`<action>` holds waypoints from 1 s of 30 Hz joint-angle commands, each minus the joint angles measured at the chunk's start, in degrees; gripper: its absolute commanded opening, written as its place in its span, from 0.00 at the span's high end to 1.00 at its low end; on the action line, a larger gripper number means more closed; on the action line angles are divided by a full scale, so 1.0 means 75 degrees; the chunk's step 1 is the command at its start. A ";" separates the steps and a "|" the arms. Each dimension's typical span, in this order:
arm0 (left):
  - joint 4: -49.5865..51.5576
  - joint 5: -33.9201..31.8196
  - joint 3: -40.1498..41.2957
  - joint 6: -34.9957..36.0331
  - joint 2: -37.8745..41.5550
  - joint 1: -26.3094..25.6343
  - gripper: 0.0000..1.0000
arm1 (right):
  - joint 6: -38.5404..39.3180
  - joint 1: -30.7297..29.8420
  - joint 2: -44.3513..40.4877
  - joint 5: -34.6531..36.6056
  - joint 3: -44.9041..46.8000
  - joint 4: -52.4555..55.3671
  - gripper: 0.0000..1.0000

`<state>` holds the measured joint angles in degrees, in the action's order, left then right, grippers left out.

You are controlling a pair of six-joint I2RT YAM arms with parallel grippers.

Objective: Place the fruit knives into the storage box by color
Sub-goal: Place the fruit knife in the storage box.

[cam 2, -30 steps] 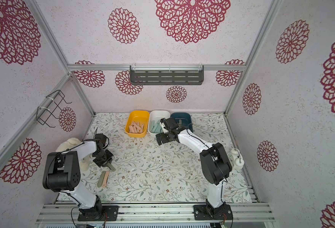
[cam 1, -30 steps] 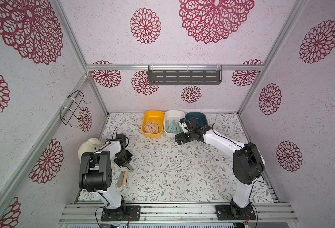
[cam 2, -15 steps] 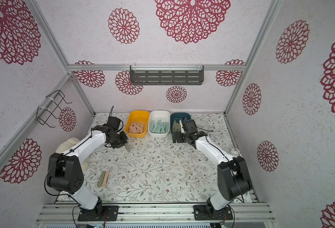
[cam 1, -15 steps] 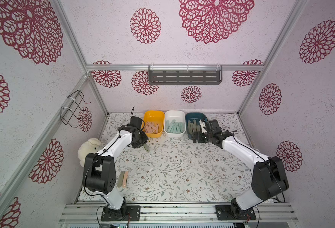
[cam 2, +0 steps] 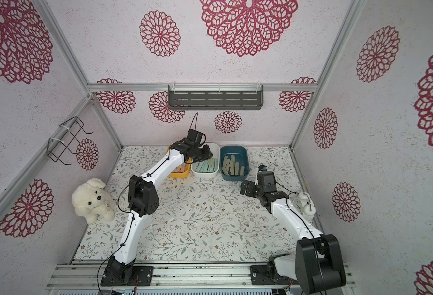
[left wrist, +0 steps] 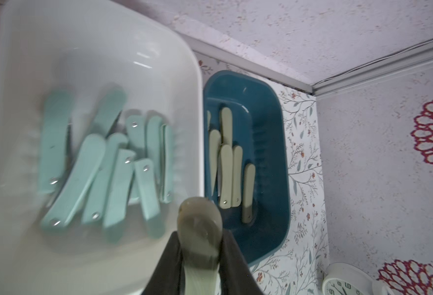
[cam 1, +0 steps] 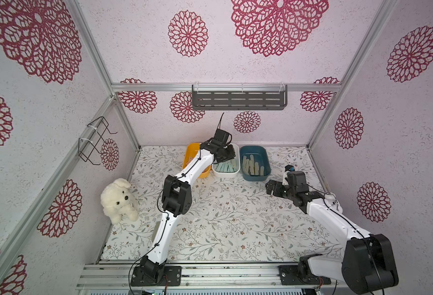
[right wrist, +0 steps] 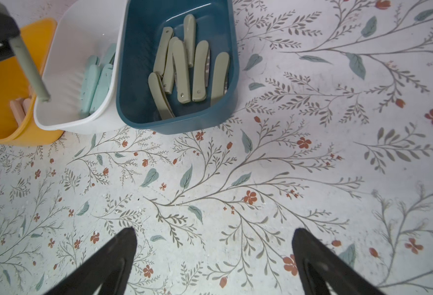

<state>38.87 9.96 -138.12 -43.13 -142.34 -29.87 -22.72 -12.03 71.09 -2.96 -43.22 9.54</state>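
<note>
Left gripper [left wrist: 200, 237] clamped on olive fruit knife [right wrist: 29, 63], tip-down over white bin [left wrist: 95, 30]; olive-stocked blue bin [right wrist: 174, 127] adjoins toward right gripper [right wrist: 214, 229], spread empty.

Readable characters: black hour numerals printed round the white dial of the alarm clock [left wrist: 344, 282], which is cut off at the frame edge in the left wrist view, an 8 being the clearest digit and its neighbours too small and tilted to read surely.
</note>
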 commanded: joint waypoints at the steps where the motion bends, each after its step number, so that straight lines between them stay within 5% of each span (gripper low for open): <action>1: -0.1301 0.0026 -0.0518 -0.0097 -0.0478 -0.0171 0.92 | -0.0238 0.0103 -0.0334 -0.0252 0.0245 -0.0333 0.00; 6: -0.2845 0.0022 -0.0619 -0.0073 -0.1025 -0.0553 0.87 | -0.0293 0.0197 -0.0543 -0.0399 0.0604 -0.0411 0.01; 18: -0.2877 -0.0353 -0.1617 0.0182 -0.2001 -0.0682 0.75 | -0.0333 0.0201 -0.0406 -0.0944 0.0771 -0.0813 0.01; 26: -0.2490 -0.0269 -0.1281 0.0384 -0.0961 -0.0696 0.13 | -0.0176 0.0117 -0.0262 -0.1082 0.0829 -0.0944 0.01; 29: -0.2493 -0.0228 -0.0281 0.0320 0.0065 -0.0695 0.00 | -0.0071 -0.0057 -0.0191 -0.1030 0.0729 -0.0950 0.01; 30: -0.2457 -0.0286 0.0138 0.0314 0.0477 -0.0694 0.03 | -0.0048 -0.0147 -0.0166 -0.0982 0.0672 -0.0947 0.01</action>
<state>21.02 8.08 -140.66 -41.41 -149.12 -35.20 -24.03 -11.84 69.45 -9.89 -37.10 3.95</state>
